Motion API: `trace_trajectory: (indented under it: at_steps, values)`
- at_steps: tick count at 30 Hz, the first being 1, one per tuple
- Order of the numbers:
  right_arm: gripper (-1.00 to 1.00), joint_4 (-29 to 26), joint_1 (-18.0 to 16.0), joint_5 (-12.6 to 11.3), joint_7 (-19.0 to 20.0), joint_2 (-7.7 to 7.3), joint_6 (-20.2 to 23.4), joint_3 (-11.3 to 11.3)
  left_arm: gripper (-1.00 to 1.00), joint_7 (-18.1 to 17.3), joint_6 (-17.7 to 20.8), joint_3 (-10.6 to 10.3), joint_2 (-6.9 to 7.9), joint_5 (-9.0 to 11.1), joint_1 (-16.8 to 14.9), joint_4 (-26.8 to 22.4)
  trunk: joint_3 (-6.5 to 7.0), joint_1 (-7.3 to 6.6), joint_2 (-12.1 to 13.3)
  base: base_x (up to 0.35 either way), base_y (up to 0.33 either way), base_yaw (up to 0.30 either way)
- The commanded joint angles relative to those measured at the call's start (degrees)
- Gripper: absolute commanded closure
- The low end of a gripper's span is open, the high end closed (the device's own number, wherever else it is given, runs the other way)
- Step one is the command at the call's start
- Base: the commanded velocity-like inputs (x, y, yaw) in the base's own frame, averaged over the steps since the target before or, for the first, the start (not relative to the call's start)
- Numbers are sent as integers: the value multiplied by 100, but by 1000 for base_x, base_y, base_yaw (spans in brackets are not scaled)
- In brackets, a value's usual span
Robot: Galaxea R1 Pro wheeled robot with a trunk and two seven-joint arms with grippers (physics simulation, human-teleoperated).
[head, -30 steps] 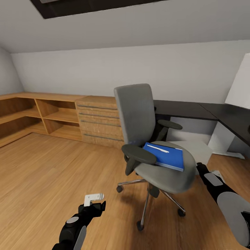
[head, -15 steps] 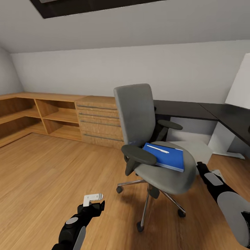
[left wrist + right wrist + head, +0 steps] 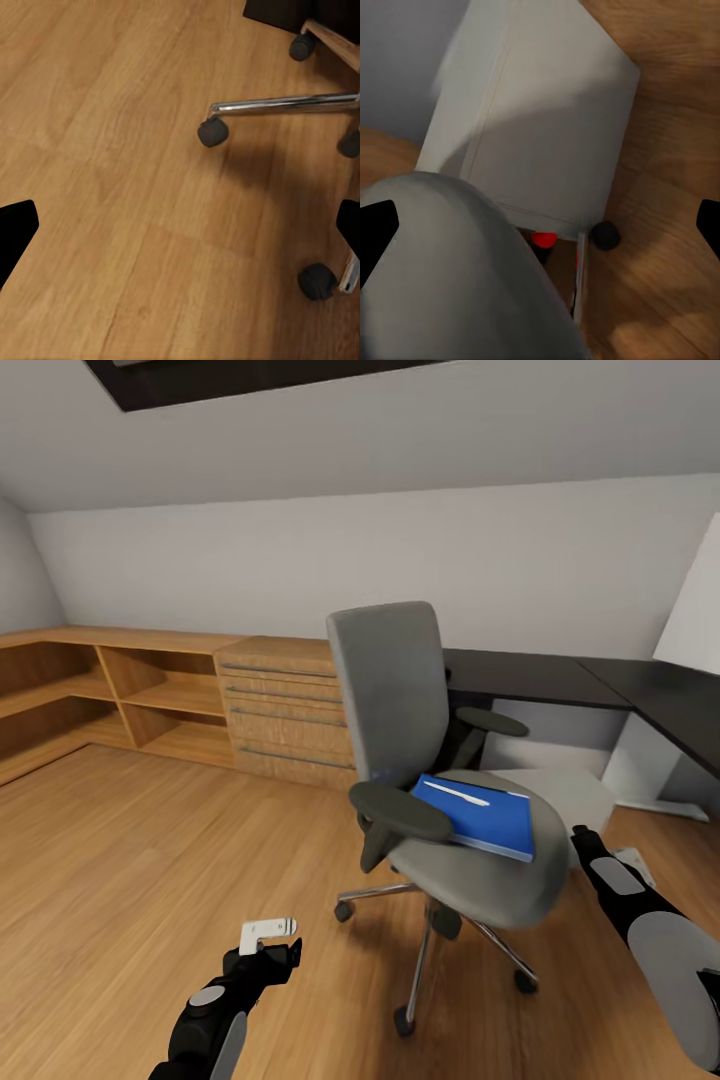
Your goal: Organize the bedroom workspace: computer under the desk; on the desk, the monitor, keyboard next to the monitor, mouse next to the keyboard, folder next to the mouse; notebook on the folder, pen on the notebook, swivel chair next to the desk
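Note:
The grey swivel chair [image 3: 400, 690] stands mid-room on a chrome base [image 3: 285, 105]. On its seat lies the blue folder [image 3: 490, 822] with the white pen [image 3: 455, 793] on top. Behind it runs the black desk [image 3: 540, 678], with the white back of the monitor [image 3: 695, 615] at its right end. The pale grey computer [image 3: 570, 792] [image 3: 547, 120] stands under the desk. My left gripper [image 3: 270, 940] [image 3: 180, 232] hangs open over the floor, left of the chair. My right gripper [image 3: 580, 842] [image 3: 540, 225] is open by the seat's right edge [image 3: 450, 262]. Notebook, keyboard and mouse are out of view.
A light wooden dresser with bar handles [image 3: 285, 710] and open shelves [image 3: 150, 695] line the back wall on the left. Chair casters [image 3: 213, 133] [image 3: 605, 234] sit near both grippers. Bare wood floor [image 3: 130, 860] spreads to the left.
The whole head picture has shifted slightly, so the camera moved a little. Both arms keep the same pose and both grippers stay open.

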Motion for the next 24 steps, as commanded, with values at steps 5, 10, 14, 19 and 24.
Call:
trace_trajectory:
  at_steps: [5,10,14,19,24]
  values:
    - [-100,-5,-2,-61,-16,-11,-21,16,-100,50,23,-11,3,61,-5,-7,-6,1,-2,112,0,0]
    - [-100,-5,-2,-61,-19,-13,-21,14,-100,50,21,-11,4,61,-4,-7,-6,1,-2,23,0,0]
    - [-100,-5,0,-61,-17,-13,-21,13,-100,50,22,-11,4,65,-5,-7,-6,1,-2,111,0,0]
    - [-100,0,2,-68,-16,-62,-21,8,-100,50,17,-11,4,65,-4,-7,-6,1,-2,144,0,0]
    - [-100,3,-1,-69,-16,-108,-6,7,-100,50,15,-18,4,61,-4,-2,-6,1,-2,85,0,0]
